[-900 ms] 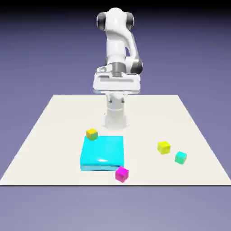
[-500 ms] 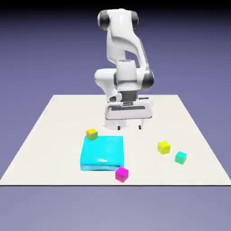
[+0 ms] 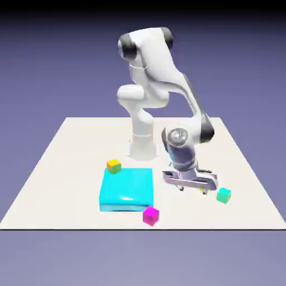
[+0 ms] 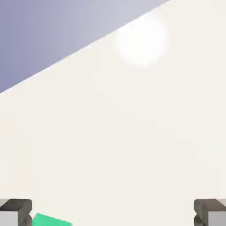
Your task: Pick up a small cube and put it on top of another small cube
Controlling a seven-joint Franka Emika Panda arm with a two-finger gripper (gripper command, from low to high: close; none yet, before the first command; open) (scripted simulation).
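Across the middle of the exterior view, pale worktop [image 3: 84,151] carries everything. Center to right: white arm [image 3: 159,61], reaching down. Left of center: big cyan block [image 3: 127,187]. Lower right: pincer [image 3: 193,190], jaws wide apart, nothing gripped, low in front of a yellow cube [image 3: 201,190] mostly hidden by the hand. Green cube [image 3: 224,195] just beside it, frame right; magenta cube [image 3: 151,216] bottom center; orange cube [image 3: 114,166] by the block's upper-left corner.

Risks: green cube shows close to one fingertip in the hand view; descending off-line could knock it. Poor yaw alignment could pinch yellow by its corners, twisting it out. Which cube goes where: can't tell.
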